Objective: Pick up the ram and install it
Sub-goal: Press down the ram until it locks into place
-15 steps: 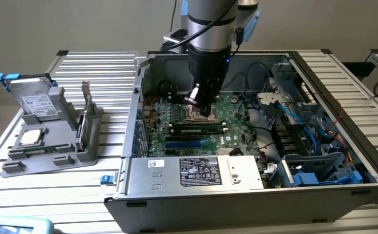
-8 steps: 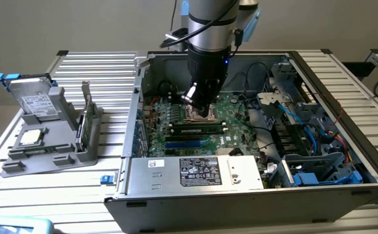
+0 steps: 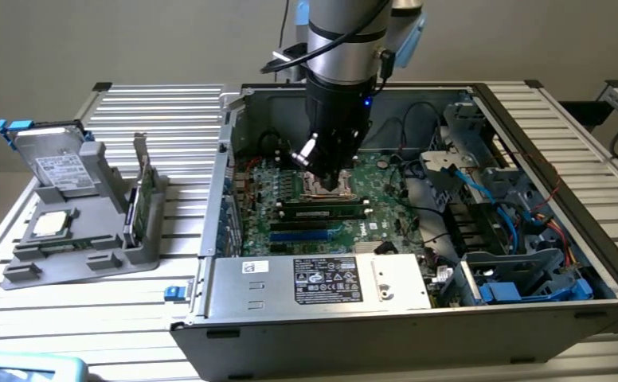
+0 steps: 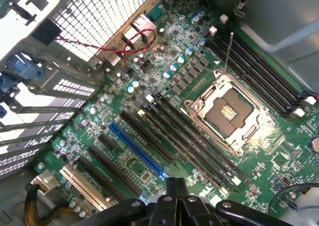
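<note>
Hanging over the middle of the open computer case (image 3: 394, 318), the gripper (image 3: 325, 177) is pointing straight down at the motherboard (image 3: 378, 227), just above the empty processor socket (image 4: 230, 111). Its fingers are sitting pressed together with nothing between them; in the wrist view the black fingertips (image 4: 175, 188) are meeting over the long black memory slots (image 4: 194, 141) that are running beside the socket.

One ram stick (image 3: 323, 212) is already lying seated in a slot just nearer than the socket, flat along the board. Another thin green stick (image 3: 138, 187) is standing on edge in the grey parts holder (image 3: 86, 255) on the slatted table (image 3: 96, 314), well apart from the case on the exterior view's left, apparently held upright so it can be taken from above. The same holder is carrying a square silver processor chip (image 3: 52, 224) lying flat and a grey drive with blue tabs (image 3: 54, 159) leaning at its far end.

The case is lying on its side with the panel off, which is leaving the board facing up and open to the arm.
</note>
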### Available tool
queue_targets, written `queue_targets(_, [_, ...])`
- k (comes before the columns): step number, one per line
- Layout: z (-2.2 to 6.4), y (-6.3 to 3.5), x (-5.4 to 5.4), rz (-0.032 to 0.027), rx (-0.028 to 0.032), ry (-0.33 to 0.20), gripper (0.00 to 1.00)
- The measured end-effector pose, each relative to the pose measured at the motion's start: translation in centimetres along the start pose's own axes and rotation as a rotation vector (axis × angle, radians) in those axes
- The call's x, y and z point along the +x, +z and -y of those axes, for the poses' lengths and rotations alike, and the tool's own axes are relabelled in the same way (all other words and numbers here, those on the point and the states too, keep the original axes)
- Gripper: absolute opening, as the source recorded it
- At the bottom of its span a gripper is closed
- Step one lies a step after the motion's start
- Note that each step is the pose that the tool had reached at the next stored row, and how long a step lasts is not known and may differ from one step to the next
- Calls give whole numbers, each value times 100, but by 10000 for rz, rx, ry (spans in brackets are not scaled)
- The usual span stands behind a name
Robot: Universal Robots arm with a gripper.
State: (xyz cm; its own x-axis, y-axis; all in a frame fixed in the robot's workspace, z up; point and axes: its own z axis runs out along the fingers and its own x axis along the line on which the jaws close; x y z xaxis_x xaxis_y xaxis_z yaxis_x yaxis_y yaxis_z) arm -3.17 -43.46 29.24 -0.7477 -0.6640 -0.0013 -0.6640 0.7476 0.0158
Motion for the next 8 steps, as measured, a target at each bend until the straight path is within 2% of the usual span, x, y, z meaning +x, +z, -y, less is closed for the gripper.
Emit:
queue_targets(6, [0, 0, 1, -4, -4, 37, 11])
queue_targets(8, [0, 2, 1, 1, -3, 362, 11])
